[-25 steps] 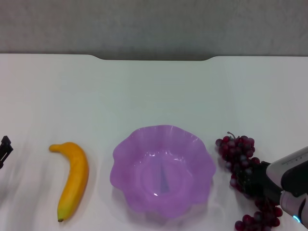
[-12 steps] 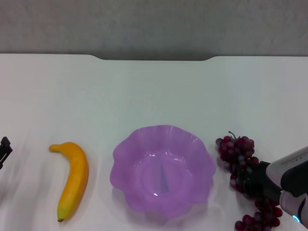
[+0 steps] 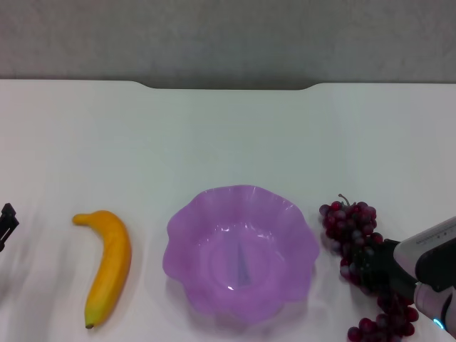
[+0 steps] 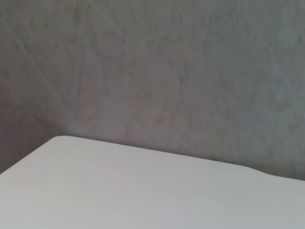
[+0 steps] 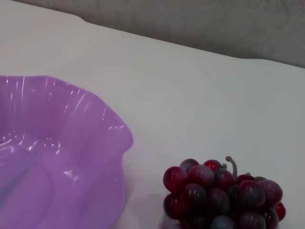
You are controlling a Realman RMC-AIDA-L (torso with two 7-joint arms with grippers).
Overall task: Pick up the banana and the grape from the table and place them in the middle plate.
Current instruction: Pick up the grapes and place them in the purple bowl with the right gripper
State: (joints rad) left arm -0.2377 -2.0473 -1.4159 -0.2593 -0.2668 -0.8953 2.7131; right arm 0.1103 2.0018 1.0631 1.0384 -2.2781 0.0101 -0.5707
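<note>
The banana (image 3: 108, 265) lies on the table (image 3: 228, 135) left of the middle plate (image 3: 241, 251), a purple scalloped dish that holds nothing. The grape (image 3: 350, 226) lies right of the dish, and its stem end also shows in the right wrist view (image 5: 224, 194) beside the dish rim (image 5: 71, 143). My right gripper (image 3: 372, 269) sits low over the middle of the bunch, with grapes showing on both sides of it. My left gripper (image 3: 6, 222) is at the table's far left edge, left of the banana and apart from it.
The table's far edge has a shallow notch (image 3: 228, 87) in front of a grey wall (image 4: 152, 71). The left wrist view shows only bare tabletop (image 4: 119, 191) and that wall.
Almost nothing has moved. My right gripper stays on the grape bunch, and my left gripper has shifted only slightly at the left edge.
</note>
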